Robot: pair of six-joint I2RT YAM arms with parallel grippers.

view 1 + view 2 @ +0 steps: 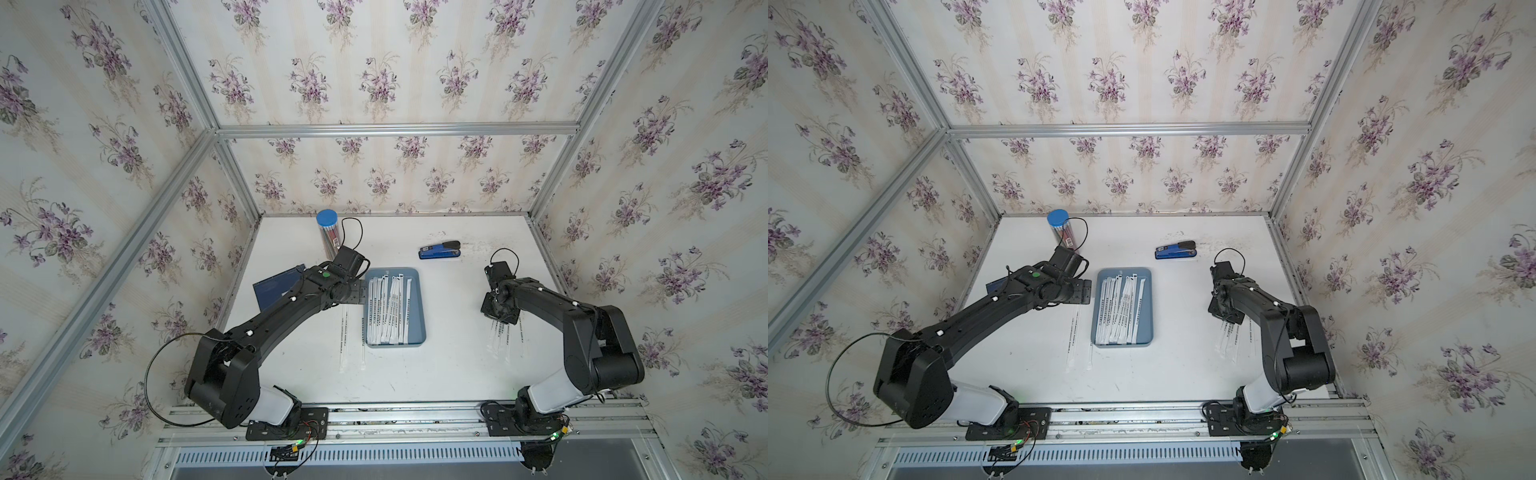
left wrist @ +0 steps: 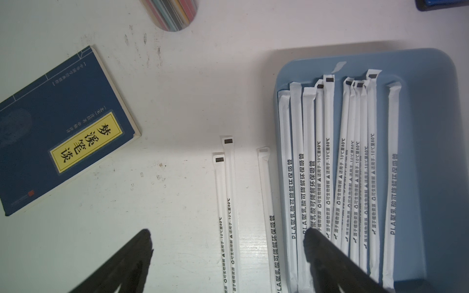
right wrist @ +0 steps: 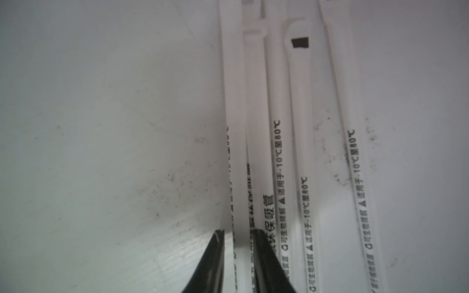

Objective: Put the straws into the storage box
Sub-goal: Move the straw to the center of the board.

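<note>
The grey-blue storage box (image 1: 417, 291) (image 1: 1145, 291) (image 2: 431, 152) lies mid-table with several white wrapped straws (image 1: 388, 309) (image 1: 1121, 309) (image 2: 355, 165) lengthwise in it. Three more straws (image 1: 344, 340) (image 1: 1073, 336) (image 2: 225, 203) lie on the table just left of the box. My left gripper (image 1: 360, 294) (image 1: 1084, 291) (image 2: 228, 236) hovers open above them, one finger over the box's left edge. Right of the box, several straws (image 1: 503, 340) (image 1: 1229, 340) (image 3: 299, 126) lie side by side. My right gripper (image 1: 500, 309) (image 1: 1225, 309) (image 3: 238, 233) is down on them, its fingers part open astride the outermost straw (image 3: 233, 152).
A navy book (image 1: 274, 286) (image 2: 58, 132) lies at the left under my left arm. A clear tube of coloured pencils (image 1: 328, 235) (image 2: 172, 12) with a blue cap stands at the back left. A blue stapler (image 1: 440, 249) (image 1: 1176, 249) sits behind the box.
</note>
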